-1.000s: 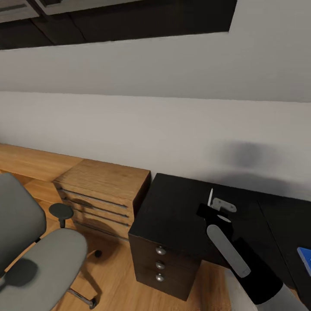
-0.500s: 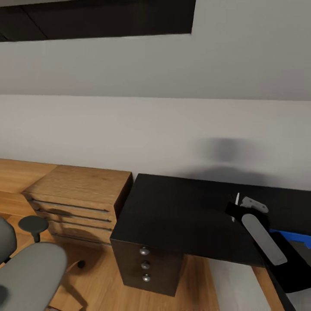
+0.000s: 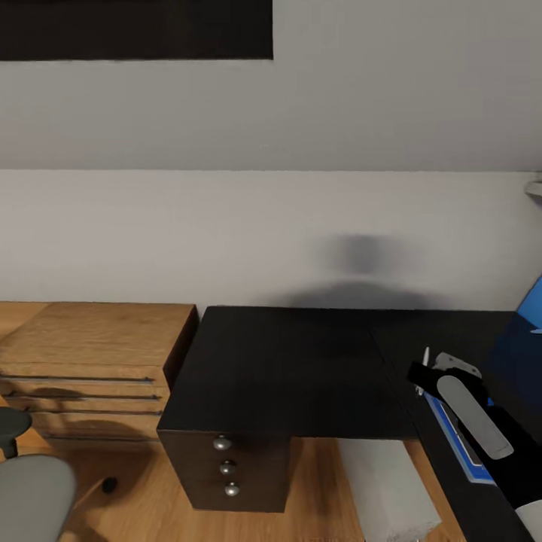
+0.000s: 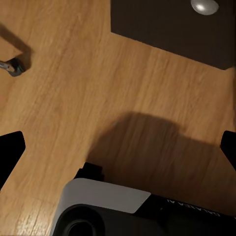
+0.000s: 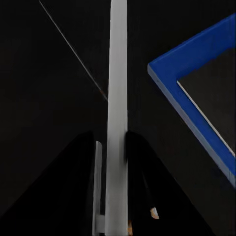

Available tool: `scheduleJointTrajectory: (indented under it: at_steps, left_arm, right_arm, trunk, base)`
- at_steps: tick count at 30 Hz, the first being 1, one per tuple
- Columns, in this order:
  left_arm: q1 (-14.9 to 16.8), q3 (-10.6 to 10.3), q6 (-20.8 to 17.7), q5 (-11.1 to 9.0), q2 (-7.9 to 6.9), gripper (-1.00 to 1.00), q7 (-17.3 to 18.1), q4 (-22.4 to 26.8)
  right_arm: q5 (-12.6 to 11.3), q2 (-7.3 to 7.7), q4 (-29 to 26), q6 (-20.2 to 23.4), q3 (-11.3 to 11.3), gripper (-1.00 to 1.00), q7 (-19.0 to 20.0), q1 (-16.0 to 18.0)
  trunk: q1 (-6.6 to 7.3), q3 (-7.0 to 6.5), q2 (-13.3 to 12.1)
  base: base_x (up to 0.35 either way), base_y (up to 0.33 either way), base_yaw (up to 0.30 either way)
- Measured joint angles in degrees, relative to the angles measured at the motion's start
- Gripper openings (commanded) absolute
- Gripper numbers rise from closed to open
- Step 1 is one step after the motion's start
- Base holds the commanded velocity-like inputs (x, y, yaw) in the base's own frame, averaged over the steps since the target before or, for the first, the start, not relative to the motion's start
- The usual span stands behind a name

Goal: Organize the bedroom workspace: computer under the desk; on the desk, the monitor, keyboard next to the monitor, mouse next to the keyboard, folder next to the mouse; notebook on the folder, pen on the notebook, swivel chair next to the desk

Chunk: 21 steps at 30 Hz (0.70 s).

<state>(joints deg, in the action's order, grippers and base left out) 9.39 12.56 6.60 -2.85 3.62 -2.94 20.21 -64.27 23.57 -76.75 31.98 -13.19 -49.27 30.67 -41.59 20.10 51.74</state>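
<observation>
My right gripper (image 3: 424,370) is shut on the pen (image 3: 425,361), a thin whitish stick that stands up between its fingers (image 5: 98,162). It hangs just above the black desk (image 3: 286,369), at the far left corner of the blue folder (image 3: 449,435). The folder (image 5: 189,105) lies flat on the desk with the dark grey notebook (image 5: 216,93) on top of it. The light grey computer (image 3: 388,489) stands under the desk. Part of the grey swivel chair (image 3: 30,497) is at the lower left. My left gripper (image 4: 120,147) is open above the wooden floor.
A light wooden dresser (image 3: 90,361) stands against the wall, touching the desk's left end. The desk's drawers with silver knobs (image 3: 222,444) face me. A blue back panel (image 3: 531,305) rises at the far right. A chair castor (image 4: 14,66) rests on the floor.
The head view has swung to the right, so dresser and chair slid left. My right gripper, still holding the pen, went from over the desk's left part to the folder's corner.
</observation>
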Motion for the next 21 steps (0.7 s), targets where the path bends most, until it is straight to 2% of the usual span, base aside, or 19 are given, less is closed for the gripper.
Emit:
scheduleJointTrajectory:
  at_steps: [8,13,16,18,21]
  left_arm:
    - [0.0,0.03,0.01,-0.02,-0.02,1.0,0.0,0.0]
    - [0.0,0.03,0.01,-0.02,-0.03,1.0,-0.01,0.0]
    - [-0.01,0.04,0.0,-0.02,-0.03,1.0,0.0,0.01]
    - [-0.01,0.04,0.03,-0.02,-0.03,1.0,0.0,0.02]
    - [-0.02,0.04,0.06,-0.02,-0.03,1.0,0.0,0.02]
  right_arm:
    - [0.18,0.78,1.91,0.05,0.87,-1.0,0.33,0.0]
    - [0.32,1.42,3.2,0.08,1.01,-1.0,2.16,0.0]
    - [0.95,1.59,3.79,0.07,0.84,-1.0,3.1,0.01]
    - [2.04,1.56,4.26,0.04,0.65,-1.0,3.27,0.02]
    - [7.22,1.34,4.82,-0.15,0.39,-1.0,3.41,0.02]
  trunk:
    - [0.0,0.0,0.0]
    - [0.0,0.0,0.0]
    - [0.0,0.0,0.0]
    - [0.0,0.0,0.0]
    - [0.0,0.0,0.0]
  base:
    - [0.0,0.0,-0.3]
    - [0.0,0.0,-0.3]
    - [0.0,0.0,-0.149]
    - [0.0,0.0,-0.065]
    - [0.0,0.0,-0.029]
